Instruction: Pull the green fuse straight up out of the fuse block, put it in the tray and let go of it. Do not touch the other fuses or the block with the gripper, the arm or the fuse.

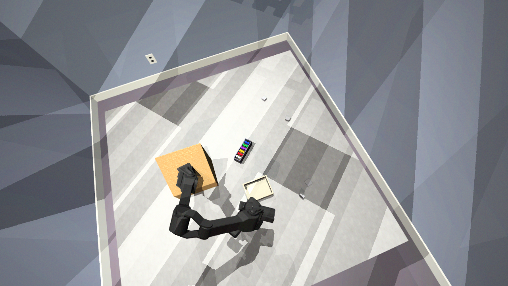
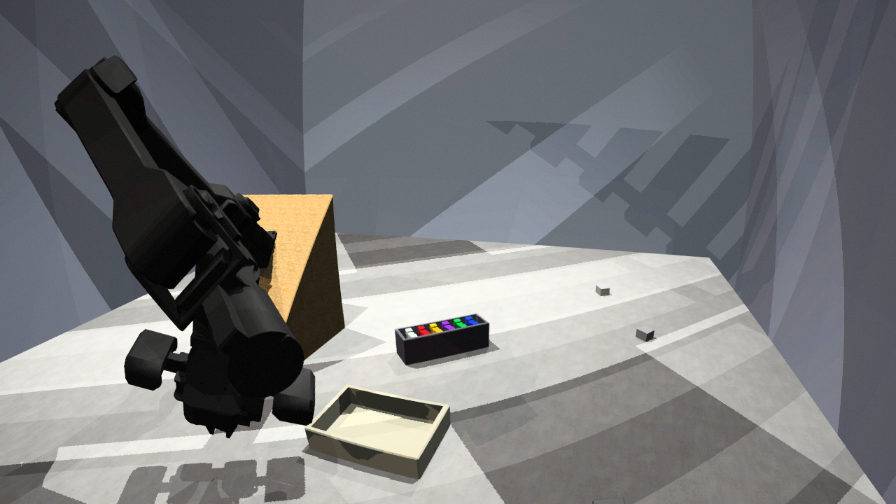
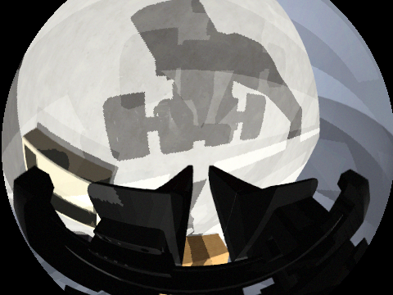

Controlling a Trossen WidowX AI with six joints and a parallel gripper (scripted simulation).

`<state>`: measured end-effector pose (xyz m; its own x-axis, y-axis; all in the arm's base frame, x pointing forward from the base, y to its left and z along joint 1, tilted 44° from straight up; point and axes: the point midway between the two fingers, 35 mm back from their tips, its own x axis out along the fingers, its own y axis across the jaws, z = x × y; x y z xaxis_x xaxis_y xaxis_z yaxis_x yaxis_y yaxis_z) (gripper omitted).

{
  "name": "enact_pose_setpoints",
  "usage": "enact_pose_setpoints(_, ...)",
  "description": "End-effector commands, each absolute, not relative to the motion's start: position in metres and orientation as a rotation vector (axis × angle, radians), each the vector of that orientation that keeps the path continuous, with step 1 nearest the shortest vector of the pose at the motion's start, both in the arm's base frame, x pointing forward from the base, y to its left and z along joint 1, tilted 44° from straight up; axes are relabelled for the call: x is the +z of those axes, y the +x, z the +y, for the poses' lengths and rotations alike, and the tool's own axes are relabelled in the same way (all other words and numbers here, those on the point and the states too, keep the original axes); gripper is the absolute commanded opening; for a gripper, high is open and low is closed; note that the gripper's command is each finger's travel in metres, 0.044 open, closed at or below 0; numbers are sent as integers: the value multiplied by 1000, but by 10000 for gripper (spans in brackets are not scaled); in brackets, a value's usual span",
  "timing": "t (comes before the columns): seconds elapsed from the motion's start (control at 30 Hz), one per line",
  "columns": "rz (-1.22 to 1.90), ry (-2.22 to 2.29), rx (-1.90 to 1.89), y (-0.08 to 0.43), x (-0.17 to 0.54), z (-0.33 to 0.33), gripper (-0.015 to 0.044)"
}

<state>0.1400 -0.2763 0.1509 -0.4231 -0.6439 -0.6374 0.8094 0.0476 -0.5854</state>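
The green fuse [image 1: 245, 145] [image 2: 460, 323] sits in the black fuse block [image 1: 237, 160] [image 2: 444, 348], between the purple fuse [image 2: 447, 326] and the blue fuse [image 2: 471, 320]. The cream tray [image 1: 259, 188] [image 2: 388, 425] [image 3: 65, 184] stands apart from the block, with nothing in it. My gripper [image 2: 220, 430] [image 3: 201, 170] points down above the table, to the left of the tray in the exterior view. Its fingers stand slightly open with a narrow gap and nothing between them. In the top view the arm hides the fingertips.
The arm's base stands on a sloping wooden block [image 1: 191, 153] [image 2: 322, 281], left of the fuse block. Small grey cubes [image 1: 264, 98] [image 1: 287, 118] [image 1: 301, 196] [image 2: 602, 290] [image 2: 645, 334] lie farther out. The arm and gripper cast large shadows on the table.
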Motion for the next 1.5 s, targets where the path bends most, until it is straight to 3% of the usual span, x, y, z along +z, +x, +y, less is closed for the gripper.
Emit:
enact_pose_setpoints(0.0, 1130, 153, -1479, 207, 131, -253, 70)
enact_pose_setpoints(0.33, 1154, 161, -1308, 285, 47, -164, 70)
enact_pose_setpoints(0.8, 1091, 135, -1240, 309, -73, -15, 70)
enact_pose_setpoints(1.47, 1090, 134, -1239, 314, -84, -19, 70)
